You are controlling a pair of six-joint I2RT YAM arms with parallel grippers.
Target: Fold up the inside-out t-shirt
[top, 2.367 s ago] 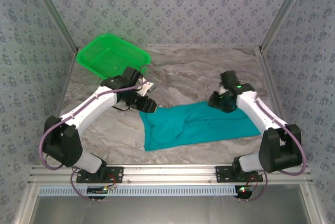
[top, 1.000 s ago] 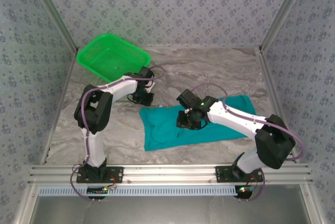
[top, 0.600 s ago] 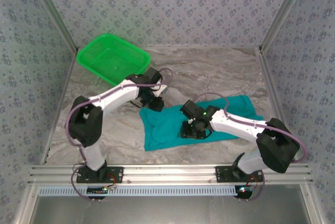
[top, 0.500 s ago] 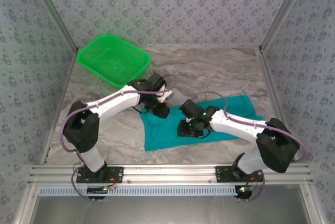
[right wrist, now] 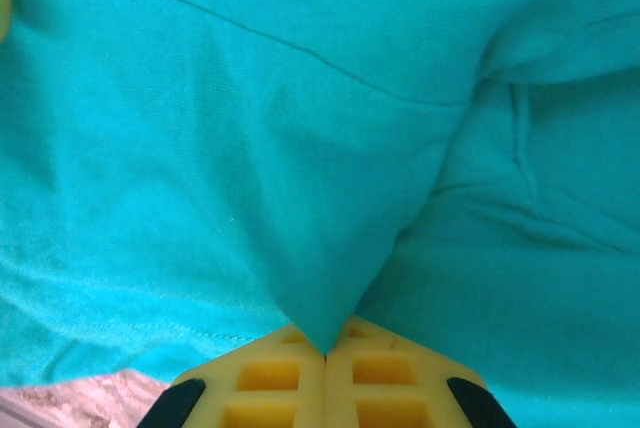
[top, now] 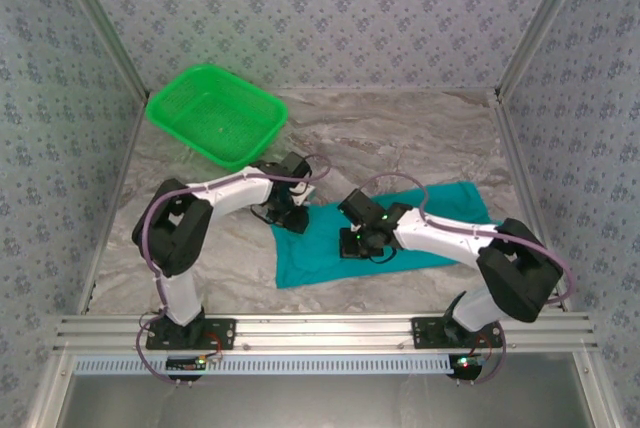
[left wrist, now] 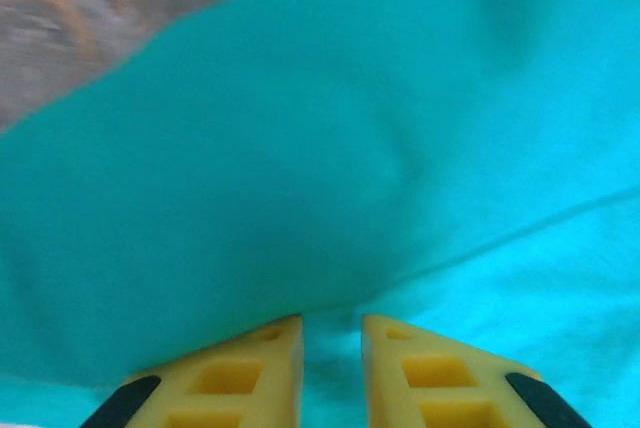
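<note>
Teal t-shirt point(top: 310, 263) is now pinched mid-cloth by the just-closed right gripper point(right wrist: 325, 346); left gripper point(left wrist: 333, 326), jaws narrow, has reached its far-left edge, hold unclear. Shirt still lies on the table.

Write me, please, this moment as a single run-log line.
phase: grasping | t-shirt: lying on table, plain teal up | right gripper: shut, pinching cloth fold | left gripper: jaws narrowly apart at cloth, grip unclear

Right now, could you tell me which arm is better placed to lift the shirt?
Probably the right: the right gripper is shut on a shirt fold; the left gripper has jaws slightly apart.
</note>
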